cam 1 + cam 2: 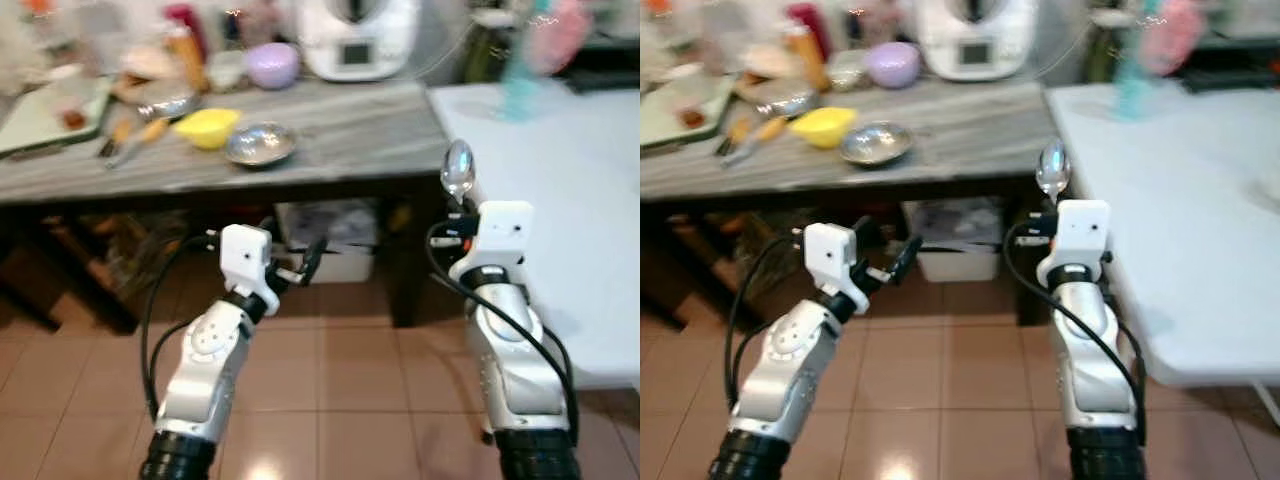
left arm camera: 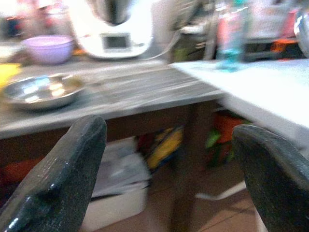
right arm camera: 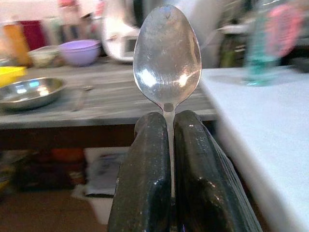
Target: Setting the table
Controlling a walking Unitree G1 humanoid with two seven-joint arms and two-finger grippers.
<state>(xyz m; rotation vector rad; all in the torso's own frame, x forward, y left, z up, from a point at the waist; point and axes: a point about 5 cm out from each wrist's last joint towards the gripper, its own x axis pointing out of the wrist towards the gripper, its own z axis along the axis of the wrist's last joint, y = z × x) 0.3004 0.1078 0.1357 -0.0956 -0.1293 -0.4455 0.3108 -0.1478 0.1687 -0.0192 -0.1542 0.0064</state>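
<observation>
Silver arms; white wrist blocks; black looping cables; glossy black-fingered end effectors.

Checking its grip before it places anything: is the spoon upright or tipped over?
Upright. The right gripper has its jaws shut on the spoon handle, with the bowl pointing straight up above them.

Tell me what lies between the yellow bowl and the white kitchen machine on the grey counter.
In the left eye view, the purple bowl stands between the yellow bowl and the white kitchen machine, near the grey counter's back; the steel bowl lies nearer the front edge.
</observation>
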